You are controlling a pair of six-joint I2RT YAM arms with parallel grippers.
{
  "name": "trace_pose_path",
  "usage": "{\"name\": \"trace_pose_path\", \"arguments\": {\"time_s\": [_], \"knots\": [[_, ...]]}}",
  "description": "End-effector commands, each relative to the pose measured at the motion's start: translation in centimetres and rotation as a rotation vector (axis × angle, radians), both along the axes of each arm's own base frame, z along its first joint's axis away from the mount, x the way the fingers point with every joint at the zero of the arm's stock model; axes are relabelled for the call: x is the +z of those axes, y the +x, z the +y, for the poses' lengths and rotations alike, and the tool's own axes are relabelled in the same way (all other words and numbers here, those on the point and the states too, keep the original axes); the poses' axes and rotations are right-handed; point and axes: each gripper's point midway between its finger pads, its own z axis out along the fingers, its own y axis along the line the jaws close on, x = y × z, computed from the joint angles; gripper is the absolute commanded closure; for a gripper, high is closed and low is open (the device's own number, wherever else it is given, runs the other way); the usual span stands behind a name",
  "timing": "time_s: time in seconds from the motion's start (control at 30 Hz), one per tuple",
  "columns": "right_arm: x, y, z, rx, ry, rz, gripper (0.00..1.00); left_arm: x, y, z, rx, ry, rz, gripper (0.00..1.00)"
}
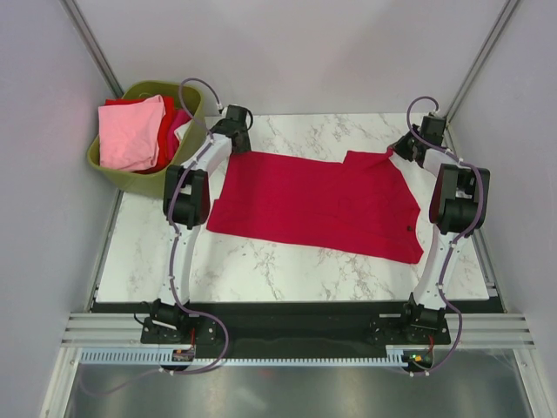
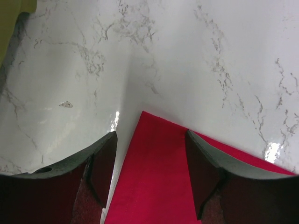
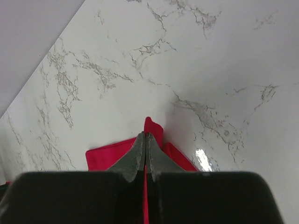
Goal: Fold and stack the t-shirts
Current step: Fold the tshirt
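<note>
Red shirt (image 1: 322, 205) spread across mid table (image 1: 287, 270), L gripper (image 2: 150, 136) jaws wide apart over its far-left corner, gripping nothing, R gripper (image 3: 145, 136) pressed shut, pinching cloth at shirt's far-right corner, pink shirt (image 1: 130, 135) in basket (image 1: 109, 165) off table's far-left corner

top: overhead, far | wrists: close, facing table (image 2: 187, 56) | shared: red t-shirt (image 1: 322, 200)
</note>
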Motion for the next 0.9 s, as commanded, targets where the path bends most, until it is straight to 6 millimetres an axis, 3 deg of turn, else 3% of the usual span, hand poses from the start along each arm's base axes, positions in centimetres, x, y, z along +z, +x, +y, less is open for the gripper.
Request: {"name": "trace_pose_path", "arguments": {"time_s": [0.0, 0.03, 0.47, 0.67, 0.87], "knots": [[1.8, 0.6, 0.1, 0.008, 0.011, -0.061, 1.00, 0.1, 0.3, -0.5, 0.004, -0.089, 0.023, 0.34], [1.7, 0.5, 0.1, 0.008, 0.011, -0.061, 1.00, -0.6, 0.2, -0.2, 0.011, -0.095, 0.039, 0.35], [2.2, 0.6, 0.5, 0.024, 0.029, -0.079, 1.00, -0.8, 0.9, -0.5, 0.017, -0.174, 0.054, 0.45], [2.6, 0.7, 1.0, 0.043, 0.033, -0.088, 1.00, -1.2, 1.0, -1.0, 0.002, -0.209, 0.066, 0.61], [3.2, 1.0, 2.2, 0.078, 0.033, -0.101, 1.00, -1.3, 1.1, -1.3, -0.004, -0.243, 0.069, 0.85]]}}
